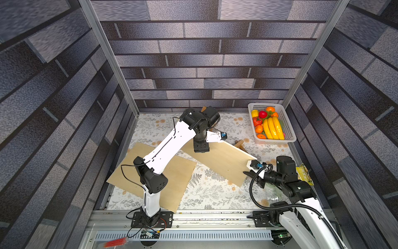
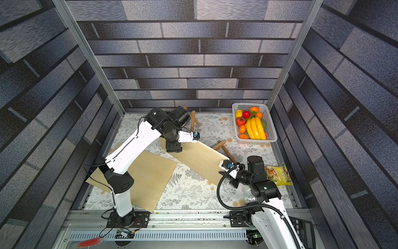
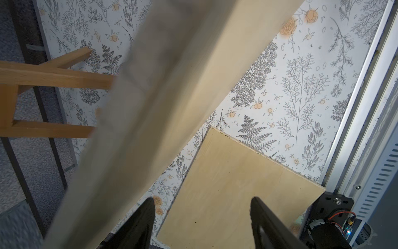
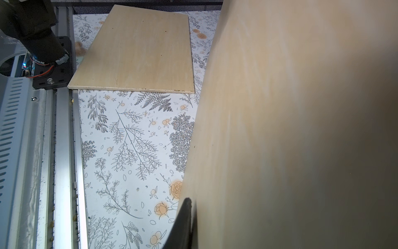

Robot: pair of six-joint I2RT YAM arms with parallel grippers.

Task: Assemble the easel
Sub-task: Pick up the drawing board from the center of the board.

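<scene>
The raised plywood board (image 1: 224,160) is gripped by the right pincer (image 1: 249,172) at the short edge nearest the right arm. In the right wrist view, 1 black finger (image 4: 186,213) is pressed flat against the board's face, the other being hidden behind it. The board is held tilted above the floral tabletop (image 1: 215,194) and stretches from that pincer toward the left arm's wrist.

The left pincer (image 3: 202,204) is seen spread apart, with nothing lodged between its 2 fingers. The raised board passes just beside 1 of them, blurred, and whether it is touched cannot be told.

Beyond the raised board's far edge the wooden easel (image 2: 224,148) is partly seen, its legs on the tabletop. Another wooden part (image 2: 192,120) shows behind the left wrist – whether the 2 are joined cannot be told.

A flat plywood board (image 1: 178,172) is laid on the tabletop beneath the left arm. A white basket (image 1: 287,120) of fruit (image 1: 272,129) is set in the far right corner, and a snack bag (image 2: 279,174) lies by the right arm.
</scene>
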